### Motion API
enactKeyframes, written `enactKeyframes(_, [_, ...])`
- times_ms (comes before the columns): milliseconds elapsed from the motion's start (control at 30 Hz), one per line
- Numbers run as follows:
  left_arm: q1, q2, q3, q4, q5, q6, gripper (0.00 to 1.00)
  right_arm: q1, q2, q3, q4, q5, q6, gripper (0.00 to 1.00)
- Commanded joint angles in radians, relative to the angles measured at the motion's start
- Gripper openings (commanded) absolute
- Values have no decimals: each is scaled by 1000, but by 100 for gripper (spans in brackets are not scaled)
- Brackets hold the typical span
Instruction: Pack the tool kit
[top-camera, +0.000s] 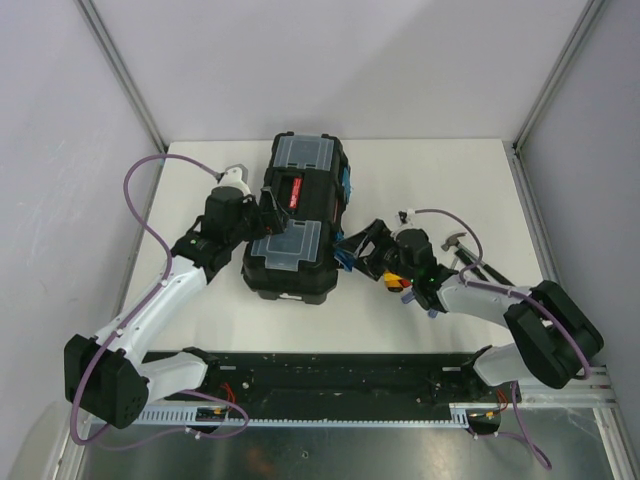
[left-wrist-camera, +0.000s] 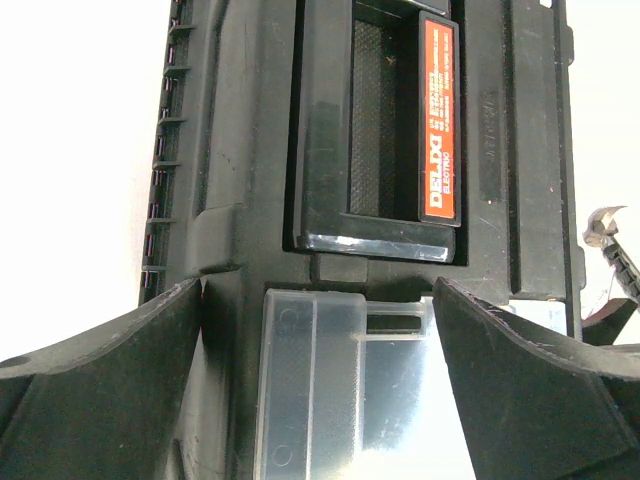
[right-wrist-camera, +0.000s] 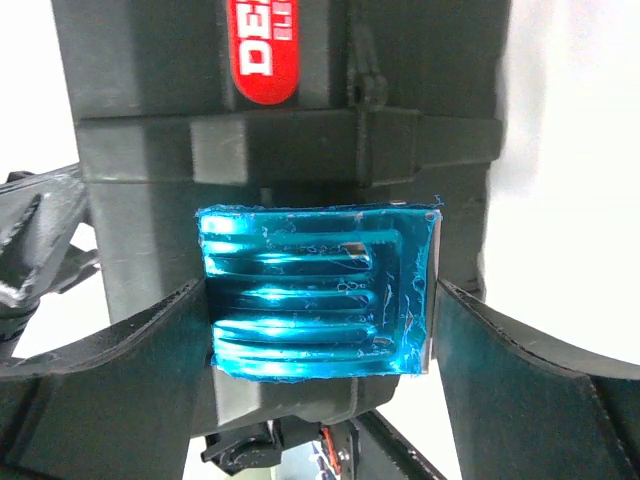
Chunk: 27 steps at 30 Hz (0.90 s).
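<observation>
The tool kit (top-camera: 297, 215) is a black toolbox lying in the middle of the table, lid shut, with a clear compartment (top-camera: 304, 152) at the far end and another (top-camera: 290, 245) at the near end. My left gripper (top-camera: 264, 215) is at its left side. In the left wrist view it (left-wrist-camera: 320, 290) stands open over the lid, above a clear compartment (left-wrist-camera: 330, 380) and below the red-marked handle (left-wrist-camera: 440, 120). My right gripper (top-camera: 347, 250) is at the box's right side. It (right-wrist-camera: 320, 290) is open, with a blue latch (right-wrist-camera: 320, 300) filling the gap between its fingers.
A hammer (top-camera: 456, 241) and dark tools lie on the table behind the right arm. Small yellow and red things (top-camera: 396, 283) show under that arm. A second blue latch (top-camera: 347, 184) sits further back. A black rail (top-camera: 330, 375) runs along the near edge.
</observation>
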Motion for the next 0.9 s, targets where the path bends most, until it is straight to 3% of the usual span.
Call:
enactKeyframes(0, [-32,49,-64,-257,131,57,97,27,-63,107,237,-107,18,73])
enactKeyframes(533, [-30,52,-68,-257,108,56,97,-39,-218,-15,7,-18,-42,75])
enactKeyframes(867, [-30,74,-67,-257,113,54,97,-59,-182,-190,236,9,54,75])
